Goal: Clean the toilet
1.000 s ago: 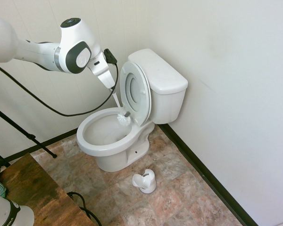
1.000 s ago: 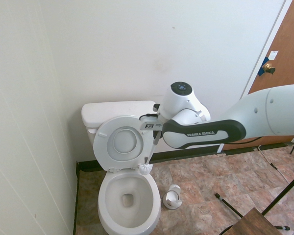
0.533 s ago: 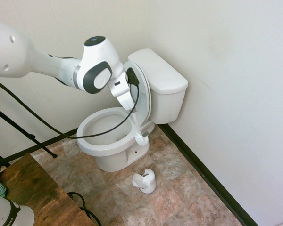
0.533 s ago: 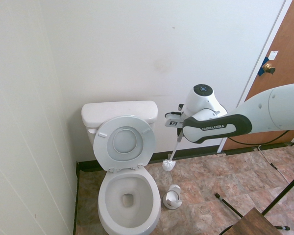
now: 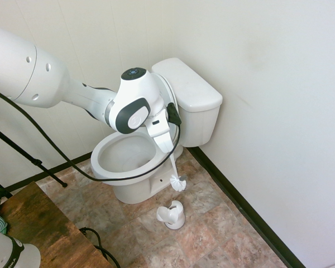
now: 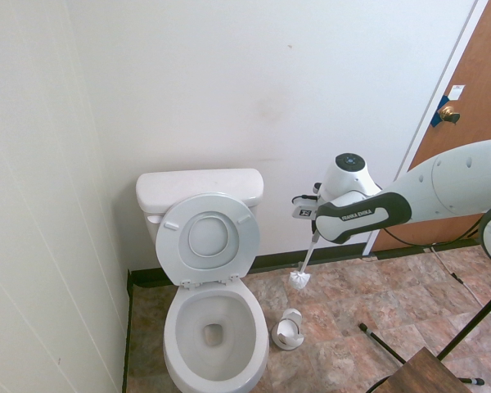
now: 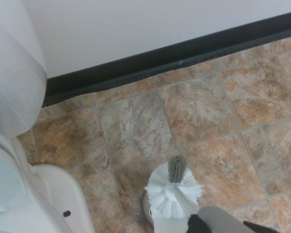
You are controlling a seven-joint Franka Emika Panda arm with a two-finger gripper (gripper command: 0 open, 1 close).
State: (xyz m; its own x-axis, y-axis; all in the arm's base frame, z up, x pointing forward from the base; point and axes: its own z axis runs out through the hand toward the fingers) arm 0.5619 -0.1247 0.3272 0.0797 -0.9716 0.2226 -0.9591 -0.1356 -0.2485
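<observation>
Toilet [image 5: 135, 162] in corner, seat up. Gripper [image 5: 166, 146] clamped on toilet brush [image 5: 178, 182], bristles hanging beside bowl, over tile floor [image 5: 212, 223]. We think brush goes home now: we line bristles over brush holder [image 5: 172, 215], lower slow, keep handle straight, no drips.

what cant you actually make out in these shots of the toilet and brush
- Gripper fingers: first exterior view, too small to make out around the brush handle; second exterior view, hidden behind the arm.
- Toilet bowl front: cut off by the second exterior view's bottom edge.
- Brush holder inside: too small.
</observation>
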